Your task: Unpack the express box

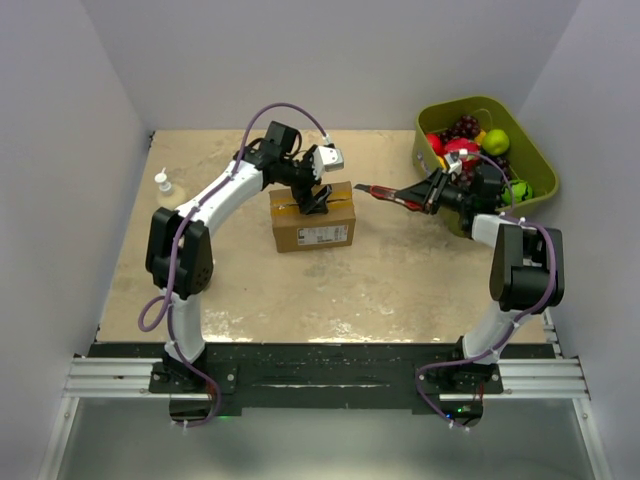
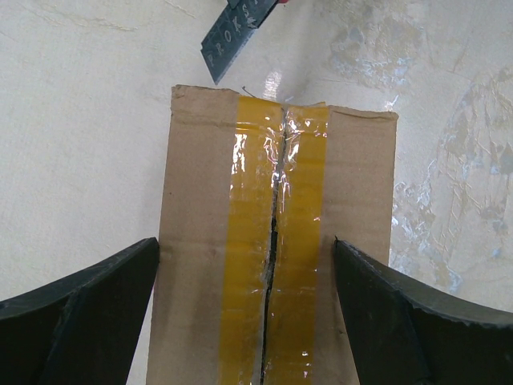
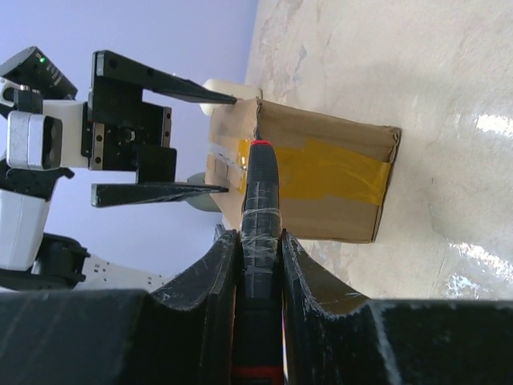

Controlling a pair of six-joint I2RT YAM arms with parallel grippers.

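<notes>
The express box is a brown carton at mid-table, with a white label on its near side. Its yellow tape is slit open along the seam between the top flaps. My left gripper is open just above the box top, and its fingers straddle the tape without touching. My right gripper is shut on a black and red utility knife. The knife points at the box's right end, just short of it. The blade tip shows beyond the box's right end.
A green bin full of toy fruit stands at the back right, close behind my right arm. A small white bottle stands at the left edge of the table. White walls enclose the table on three sides.
</notes>
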